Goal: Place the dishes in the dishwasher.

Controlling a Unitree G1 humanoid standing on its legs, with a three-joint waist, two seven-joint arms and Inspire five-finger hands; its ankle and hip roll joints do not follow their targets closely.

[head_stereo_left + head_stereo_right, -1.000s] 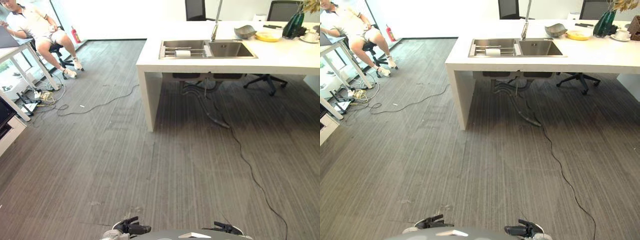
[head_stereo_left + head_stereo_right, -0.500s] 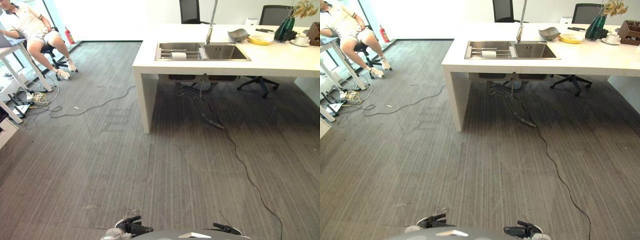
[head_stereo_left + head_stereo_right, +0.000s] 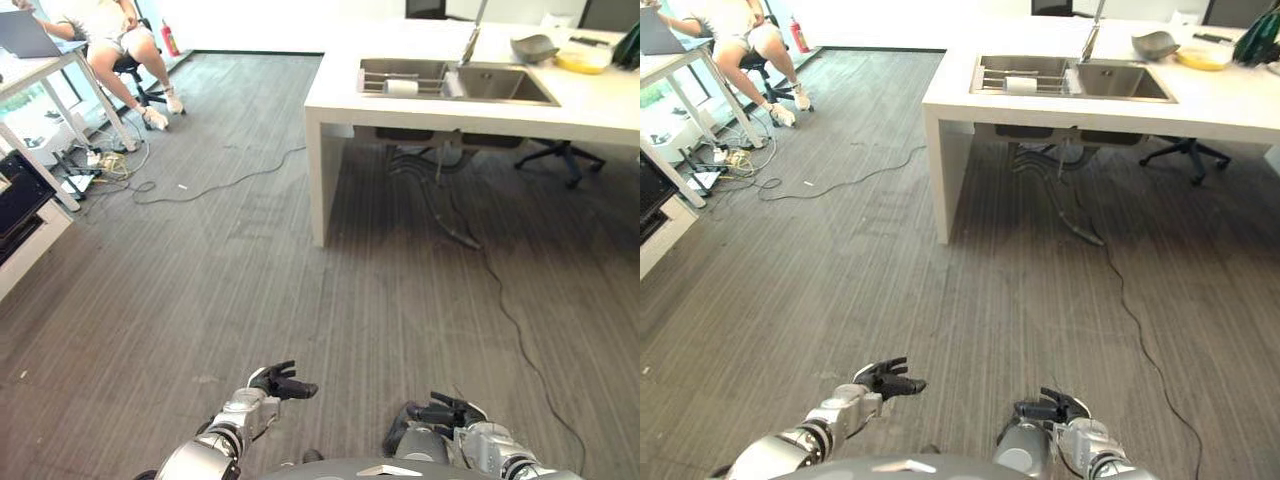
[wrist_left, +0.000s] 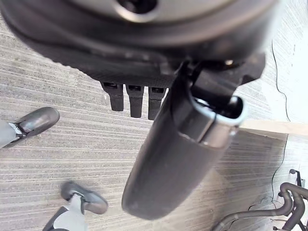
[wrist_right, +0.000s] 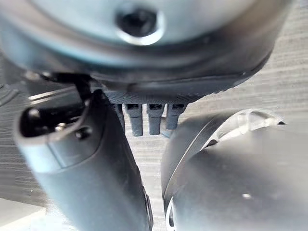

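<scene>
A grey bowl (image 3: pixel 533 47) and a yellow plate (image 3: pixel 583 60) lie on the white counter (image 3: pixel 560 105) at the far right, past the sink (image 3: pixel 455 80). A white cup-like thing (image 3: pixel 400 87) rests on the rack in the sink's left basin. My left hand (image 3: pixel 280 383) hangs low over the carpet with its fingers (image 4: pixel 134 98) straight and nothing in it. My right hand (image 3: pixel 440 412) is beside it, fingers (image 5: pixel 149 118) relaxed and empty. Both hands are far from the counter.
A person (image 3: pixel 120 30) sits at a desk (image 3: pixel 40 70) at the far left beside a black cabinet (image 3: pixel 20 195). Cables (image 3: pixel 220 180) trail over the grey carpet, with hoses under the sink. An office chair (image 3: pixel 560 155) stands behind the counter.
The camera has shifted and dipped, so the counter sits further right and higher. Both hands with their forearms now reach further into view over the carpet.
</scene>
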